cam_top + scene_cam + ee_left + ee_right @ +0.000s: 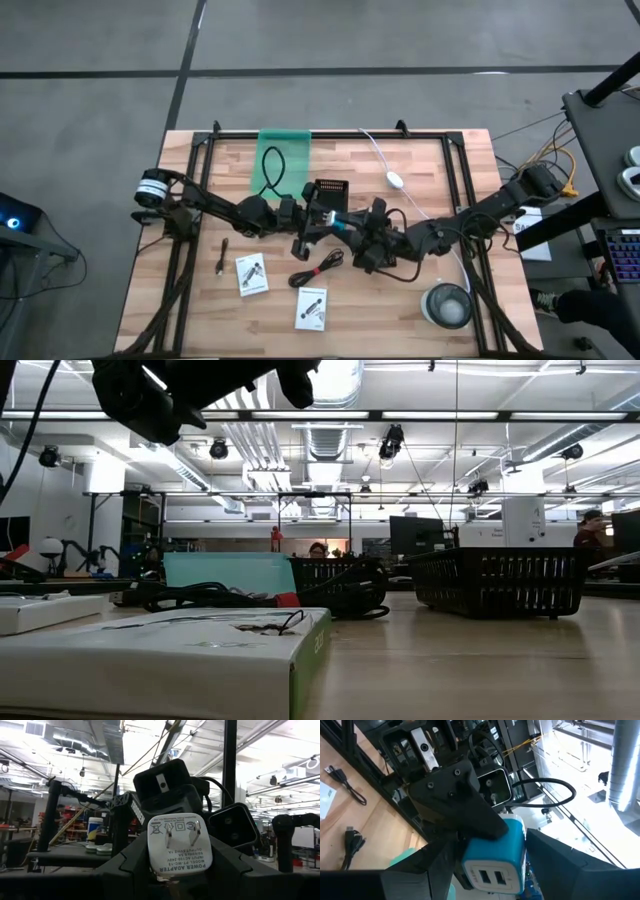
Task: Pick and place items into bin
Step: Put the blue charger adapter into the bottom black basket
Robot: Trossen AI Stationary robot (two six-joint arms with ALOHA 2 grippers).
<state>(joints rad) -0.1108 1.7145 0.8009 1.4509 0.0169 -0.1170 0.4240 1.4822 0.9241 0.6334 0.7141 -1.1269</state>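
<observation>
Held between both arms above the middle of the surface [420,160]: a small power adapter [179,845], white with a light-blue body, clamped by the left gripper [312,225] with the right gripper [368,232] still part open around it; long axis across the surface, from one gripper to the other. Prongs and printed label seen only from the left wrist; two USB ports on the blue end [492,865] only from the right wrist. Below lie the red-black cable [318,268], two white packets [252,274], a short black USB cable; green bin [285,160] at the far edge.
</observation>
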